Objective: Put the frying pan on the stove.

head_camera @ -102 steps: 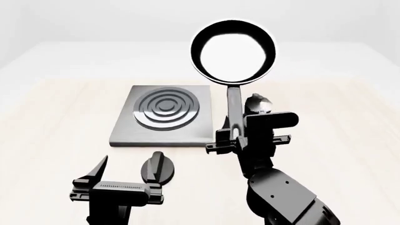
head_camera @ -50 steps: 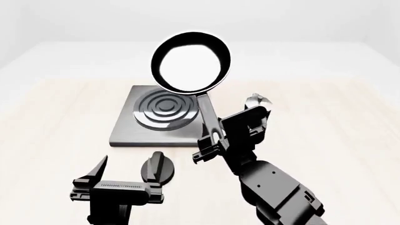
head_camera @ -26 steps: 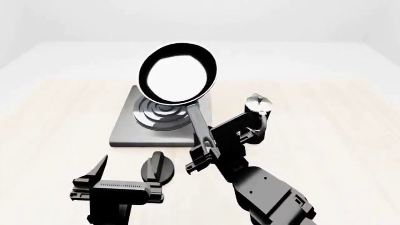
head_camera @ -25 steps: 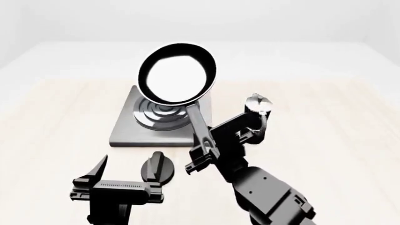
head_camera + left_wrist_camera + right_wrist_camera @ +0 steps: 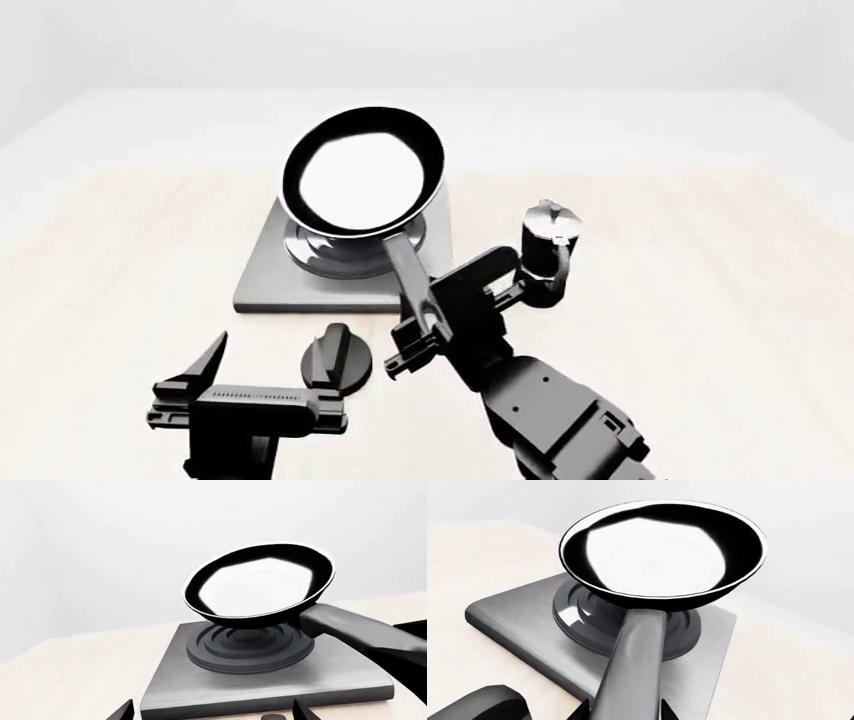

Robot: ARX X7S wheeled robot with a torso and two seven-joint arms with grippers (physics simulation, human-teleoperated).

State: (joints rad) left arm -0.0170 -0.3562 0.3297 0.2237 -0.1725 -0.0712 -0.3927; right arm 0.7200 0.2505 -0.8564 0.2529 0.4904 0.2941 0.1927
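The round black frying pan with glossy inside (image 5: 362,186) hangs tilted above the flat square dark grey stove plate with raised burner rings (image 5: 267,275), with open air between them. At 3 o'clock of the stove a small black-and-silver moka pot (image 5: 546,240) stands close. At 6 o'clock a round black knob (image 5: 336,360) lies near the stove's front edge. The pale wooden table (image 5: 120,250) at 9 o'clock is bare.
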